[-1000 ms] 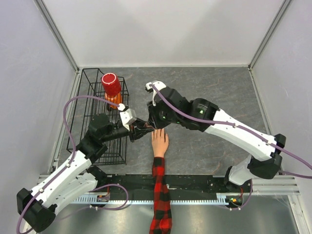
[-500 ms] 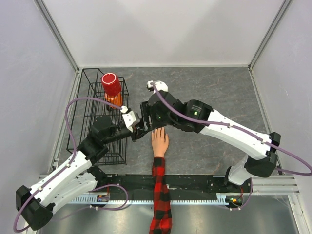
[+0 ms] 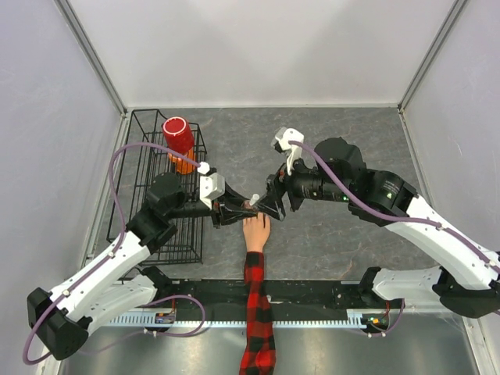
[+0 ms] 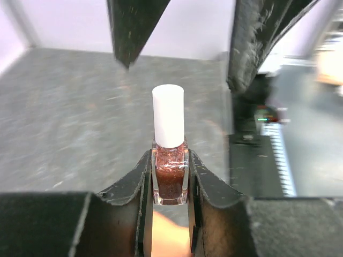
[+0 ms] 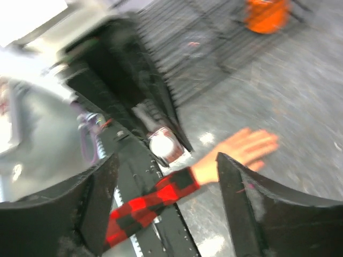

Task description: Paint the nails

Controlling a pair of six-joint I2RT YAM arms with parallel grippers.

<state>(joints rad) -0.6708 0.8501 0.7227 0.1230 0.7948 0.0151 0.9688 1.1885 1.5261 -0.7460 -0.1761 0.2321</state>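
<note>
Top external view: both arms meet above the mannequin hand [image 3: 256, 233] at frame centre.
Left jaws are clamped on a nail polish bottle [image 4: 170, 171] with its white cap [image 4: 168, 115] on. Right jaws stand wide apart, gripping nothing, just right of the bottle. The hand lies flat on the table [image 3: 344, 234], plaid sleeve [image 3: 256, 312] toward the bottom edge. Its nails [image 3: 262, 215], at the fingertips by both jaws, are too small to resolve.
</note>
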